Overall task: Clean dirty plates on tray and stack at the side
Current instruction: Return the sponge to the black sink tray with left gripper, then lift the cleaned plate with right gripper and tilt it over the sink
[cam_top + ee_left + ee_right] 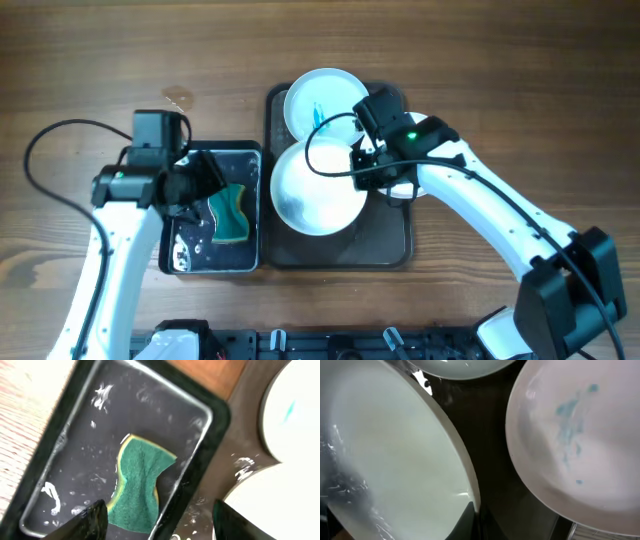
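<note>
My left arm (110, 225) reached in from the near left edge of the table (90, 60), with its wrist bent over the black basin (168, 252). On the left wrist feed the left jaws hung wide open and held nothing. Only the tips of the two fingers (85, 525) showed at the bottom of the frame, above the basin's near end.

My right arm (500, 215) stretched from the near right corner toward the middle of the tray (390, 240). As far as I could tell, the right jaws were closed on the right rim of the front plate (312, 190). On the right wrist feed one dark finger (470, 522) pressed against that rim, and the other finger was hidden from me.

The basin held a green sponge (140, 482) with a yellow edge, lying flat toward the right wall among drops and streaks of water.

The tray sat just right of the basin and carried all three plates. The front plate sat just inside the tray's left rim and looked clean on the wrist feed. The back plate (318, 98) lay at the tray's far end with teal-blue smears in its middle (575, 435). Only a sliver of the back plate (465, 367) showed at the top of the right wrist feed.
</note>
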`<state>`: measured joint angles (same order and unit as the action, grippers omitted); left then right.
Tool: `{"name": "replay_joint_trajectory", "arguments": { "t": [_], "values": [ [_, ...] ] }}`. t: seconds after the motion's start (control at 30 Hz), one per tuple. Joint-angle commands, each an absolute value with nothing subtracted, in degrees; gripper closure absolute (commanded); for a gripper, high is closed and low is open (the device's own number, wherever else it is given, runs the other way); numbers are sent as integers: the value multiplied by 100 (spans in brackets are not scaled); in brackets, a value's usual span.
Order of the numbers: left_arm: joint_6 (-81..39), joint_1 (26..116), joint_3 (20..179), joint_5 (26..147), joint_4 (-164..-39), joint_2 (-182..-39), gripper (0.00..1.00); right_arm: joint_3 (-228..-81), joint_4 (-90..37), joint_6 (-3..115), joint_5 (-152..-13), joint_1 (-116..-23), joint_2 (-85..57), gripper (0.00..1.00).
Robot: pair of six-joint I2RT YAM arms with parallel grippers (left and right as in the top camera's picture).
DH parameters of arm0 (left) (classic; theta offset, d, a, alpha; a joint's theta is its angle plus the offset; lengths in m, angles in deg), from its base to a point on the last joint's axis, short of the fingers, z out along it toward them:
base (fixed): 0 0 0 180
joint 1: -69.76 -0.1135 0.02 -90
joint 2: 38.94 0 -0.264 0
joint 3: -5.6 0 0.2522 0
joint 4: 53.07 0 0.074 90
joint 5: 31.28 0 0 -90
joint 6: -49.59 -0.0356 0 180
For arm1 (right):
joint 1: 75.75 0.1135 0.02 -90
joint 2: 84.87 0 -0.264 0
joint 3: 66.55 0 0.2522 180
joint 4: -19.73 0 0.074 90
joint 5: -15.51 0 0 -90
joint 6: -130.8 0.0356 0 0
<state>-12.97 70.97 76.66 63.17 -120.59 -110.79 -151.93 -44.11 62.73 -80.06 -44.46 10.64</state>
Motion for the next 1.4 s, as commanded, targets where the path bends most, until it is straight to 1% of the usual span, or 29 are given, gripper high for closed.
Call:
{"name": "replay_joint_trajectory", "arguments": {
  "t": [0.0,0.1,0.23,0.37,0.47,0.57,0.6,0.67,0.73,0.8,0.83,0.87,0.97,1.03,1.17,1.27,1.37],
  "values": [
    [-1327,6942,7777,6450,-12079,-10695,35,-15190,-4407,6181,-8191,-4464,1131,96],
    [-1327,6942,7777,6450,-12081,-10631,34,-14994,-4300,6336,-8487,-4464,1415,96],
    [-1327,6942,7777,6448,-12072,-10645,34,-14598,-3760,6496,-8932,-4464,1745,96],
    [-1327,6942,7777,6448,-12096,-10642,33,-14285,-3279,6721,-8939,-4466,1933,96],
    [-1327,6938,7777,6448,-12183,-10642,35,-14312,-3218,6520,-8930,-4457,1861,96],
    [-1325,6750,7779,6450,-12273,-10599,35,-14806,-3786,6218,-8548,-4460,1612,96],
    [-1323,6625,7793,6452,-12323,-10561,34,-15031,-4033,6094,-8497,-4457,1551,96],
    [-1321,6317,7823,6450,-12400,-10465,28,-15647,-4663,5834,-8476,-4457,1501,96],
    [-1321,5939,7843,6472,-12459,-10354,25,-16272,-5176,5718,-8432,-4444,1501,96],
    [-1319,5508,7843,6614,-12481,-10238,20,-16685,-5373,5668,-8377,-4361,1503,96],
    [-1316,5250,7843,6752,-12496,-10177,5,-16838,-5358,5668,-8364,-4291,1503,96],
    [-1319,5014,7843,6907,-12503,-10129,0,-16932,-5316,5692,-8362,-4232,1503,96],
    [-1319,4175,7843,7436,-12557,-10030,0,-16989,-4777,5891,-8259,-3942,1573,96],
    [-1321,3672,7843,7665,-12629,-10022,0,-16989,-4261,6037,-7971,-3727,1726,96],
    [-1323,3123,7843,7735,-12776,-10022,0,-17002,-3469,6162,-7507,-3249,2080,96],
    [-1323,3047,7843,7731,-12852,-10022,0,-17011,-2984,6105,-6218,-2746,2178,96],
    [-1323,3047,7843,7731,-12852,-10024,0,-17149,-2709,5724,-5005,-2318,2161,96]
  ]
}}
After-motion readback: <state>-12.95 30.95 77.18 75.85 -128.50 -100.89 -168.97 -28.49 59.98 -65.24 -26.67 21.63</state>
